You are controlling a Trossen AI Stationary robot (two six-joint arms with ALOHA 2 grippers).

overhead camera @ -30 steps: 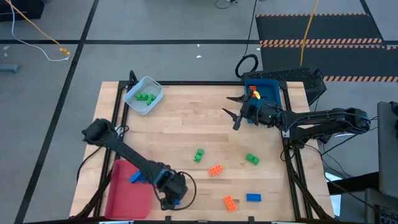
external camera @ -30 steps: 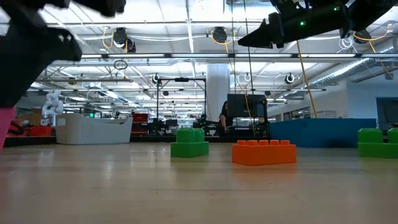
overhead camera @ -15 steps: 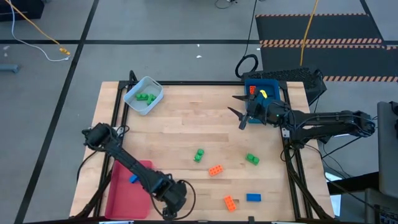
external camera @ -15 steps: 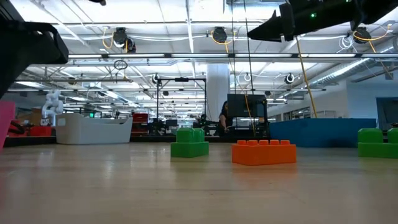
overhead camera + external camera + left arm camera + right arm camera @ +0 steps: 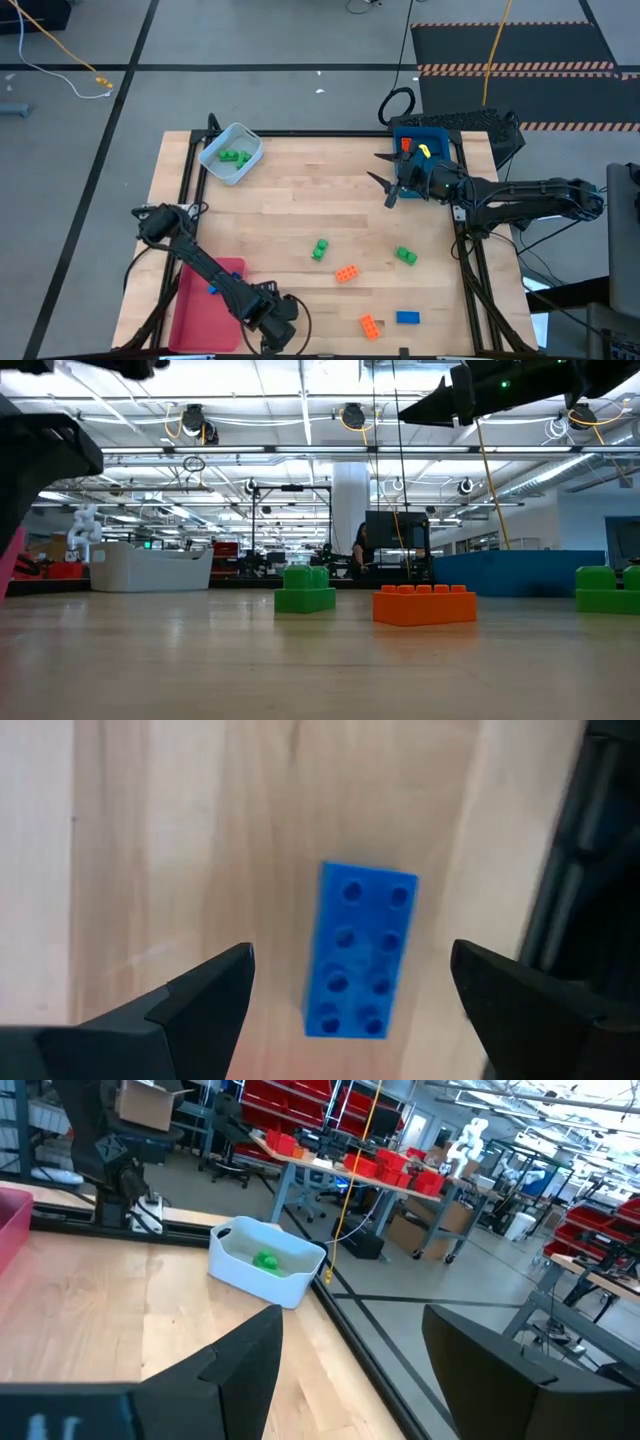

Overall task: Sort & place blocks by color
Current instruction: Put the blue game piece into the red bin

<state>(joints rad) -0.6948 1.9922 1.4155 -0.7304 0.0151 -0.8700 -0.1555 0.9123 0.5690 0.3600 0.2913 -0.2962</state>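
My left gripper point(image 5: 274, 320) hangs open near the table's near edge, just right of the red tray point(image 5: 190, 320). A blue brick point(image 5: 360, 950) lies flat on the wood below it, studs up, between the two spread fingers and apart from both; the gripper hides it in the high view. My right gripper point(image 5: 380, 180) is open and empty, raised above the table in front of the blue tray point(image 5: 440, 143). Loose on the table lie two green bricks point(image 5: 320, 249) point(image 5: 405, 256), two orange bricks point(image 5: 347, 273) point(image 5: 369, 326) and a blue brick point(image 5: 407, 317).
The pale tray point(image 5: 230, 152) at the far left holds green bricks. The red tray holds a blue brick point(image 5: 213, 288). The blue tray holds an orange brick point(image 5: 405, 145). A black frame rail point(image 5: 590, 870) runs close beside the left gripper. Bare wood lies mid-table.
My left gripper has gone a little toward the table's near edge, over the blue brick beside the red tray. My right gripper has drawn back slightly toward the table's right edge and the blue tray, then stayed still.
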